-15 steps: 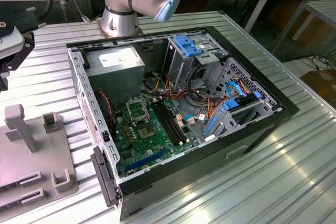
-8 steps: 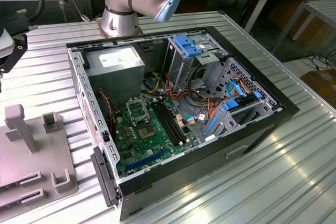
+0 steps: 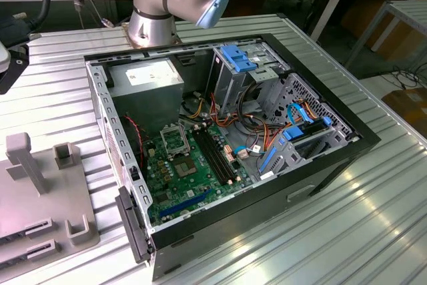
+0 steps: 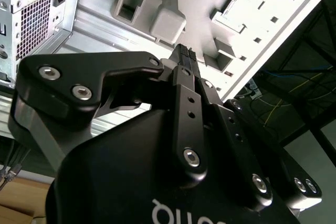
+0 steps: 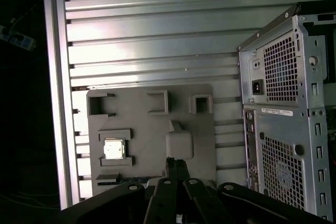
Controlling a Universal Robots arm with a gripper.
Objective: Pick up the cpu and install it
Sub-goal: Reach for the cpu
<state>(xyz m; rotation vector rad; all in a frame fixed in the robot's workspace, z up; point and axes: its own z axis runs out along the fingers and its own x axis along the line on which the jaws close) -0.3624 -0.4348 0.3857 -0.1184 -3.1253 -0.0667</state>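
Observation:
The cpu (image 5: 114, 149), a small square chip with a silvery top, lies flat in a recessed holder on the grey fixture plate (image 5: 147, 129) in the first wrist view. My gripper (image 5: 176, 163) hovers above the plate, off to one side of the cpu and over a raised grey block (image 5: 179, 145). Its black fingers are shut together with nothing between them, which also shows in the second wrist view, where the gripper (image 4: 184, 52) points at the plate. In the exterior view the open computer case (image 3: 347, 145) holds the green motherboard (image 3: 193, 178) with its square socket frame (image 3: 175, 139).
The case and the fixture plate (image 3: 47, 198) rest on a ribbed aluminium table (image 3: 373, 218). Upright grey posts (image 3: 25, 161) stand on the plate. Inside the case are a power supply box (image 3: 145, 79), blue drive brackets (image 3: 238, 58) and loose cables. The arm's base (image 3: 152, 21) stands behind the case.

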